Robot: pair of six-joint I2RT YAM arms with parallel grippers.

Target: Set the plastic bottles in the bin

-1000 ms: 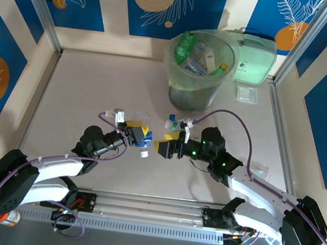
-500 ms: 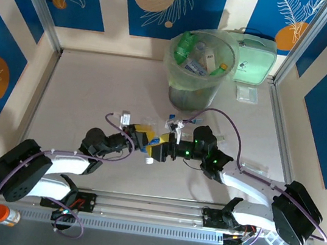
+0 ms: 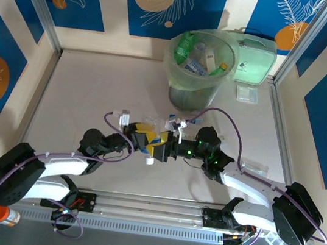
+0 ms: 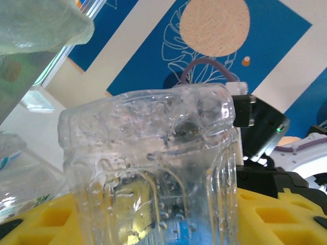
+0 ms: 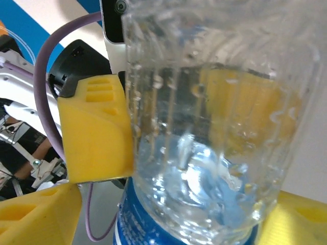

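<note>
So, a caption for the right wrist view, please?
Left gripper holds a clear bottle between the fingers of the open right gripper.

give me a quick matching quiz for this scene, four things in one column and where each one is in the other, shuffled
Things
1. bin
2. clear bottle
3. orange bottle
4. mint-green case

Places
a. near left corner
b. middle of the table
c. far right corner, by the wall
d. far side, a little right of centre

Pairs: 1-d, 2-b, 3-a, 4-c
</note>
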